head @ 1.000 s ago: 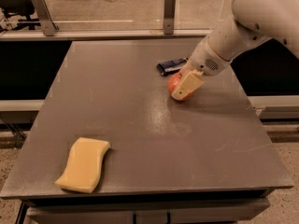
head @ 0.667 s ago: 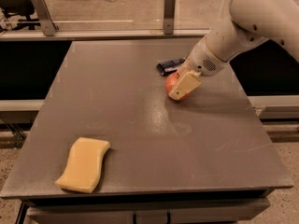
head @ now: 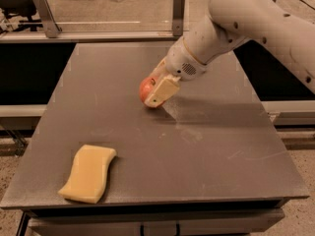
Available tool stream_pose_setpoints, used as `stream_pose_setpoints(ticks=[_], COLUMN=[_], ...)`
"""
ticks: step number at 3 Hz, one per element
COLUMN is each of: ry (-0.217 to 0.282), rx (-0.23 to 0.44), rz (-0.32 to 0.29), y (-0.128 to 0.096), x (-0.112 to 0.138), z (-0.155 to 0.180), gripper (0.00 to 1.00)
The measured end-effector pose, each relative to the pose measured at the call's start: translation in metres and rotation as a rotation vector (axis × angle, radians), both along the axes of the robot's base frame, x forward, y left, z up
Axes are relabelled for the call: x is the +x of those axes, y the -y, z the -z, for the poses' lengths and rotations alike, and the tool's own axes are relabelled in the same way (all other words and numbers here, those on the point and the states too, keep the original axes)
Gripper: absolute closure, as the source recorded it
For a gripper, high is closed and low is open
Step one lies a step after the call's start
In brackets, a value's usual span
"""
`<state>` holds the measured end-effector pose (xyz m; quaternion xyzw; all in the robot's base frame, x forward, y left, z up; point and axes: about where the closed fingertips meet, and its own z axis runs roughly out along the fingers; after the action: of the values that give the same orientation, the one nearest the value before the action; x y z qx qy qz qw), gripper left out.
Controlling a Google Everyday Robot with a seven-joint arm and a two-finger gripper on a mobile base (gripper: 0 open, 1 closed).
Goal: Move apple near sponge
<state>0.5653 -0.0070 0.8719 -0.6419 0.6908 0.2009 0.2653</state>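
The red-orange apple (head: 144,88) is in the middle of the grey table (head: 206,146), slightly toward the back. My gripper (head: 150,96) comes down from the upper right and is shut on the apple, with a cream finger (head: 161,91) across the apple's right side. The apple is at or just above the table surface. The pale yellow sponge (head: 88,173) with wavy edges lies flat near the front left corner, well apart from the apple, to its lower left. The white arm (head: 236,23) covers the back right of the table.
A metal rail with upright posts (head: 179,13) runs behind the table's back edge. Another post (head: 45,14) stands at the back left. The table drops off to dark gaps on the left and right and to the floor at the front.
My gripper has moved left and slightly toward the front with the apple in it, away from the dark bar at the back, which the arm now hides. The sponge has not moved.
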Motion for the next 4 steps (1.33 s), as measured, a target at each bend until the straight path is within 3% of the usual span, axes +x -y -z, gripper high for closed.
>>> stream_pose_setpoints(ticks=[1,2,4], ry=[-0.005,-0.01,0.032], rx=[0.047,0.041,-0.081], rz=[-0.166,-0.273,-0.394], y=[-0.05,-0.069,-0.074], x=[-0.024,-0.048,-0.089], z=[-0.009,-0.016,-0.006], gripper=[1.0,1.0,1.0])
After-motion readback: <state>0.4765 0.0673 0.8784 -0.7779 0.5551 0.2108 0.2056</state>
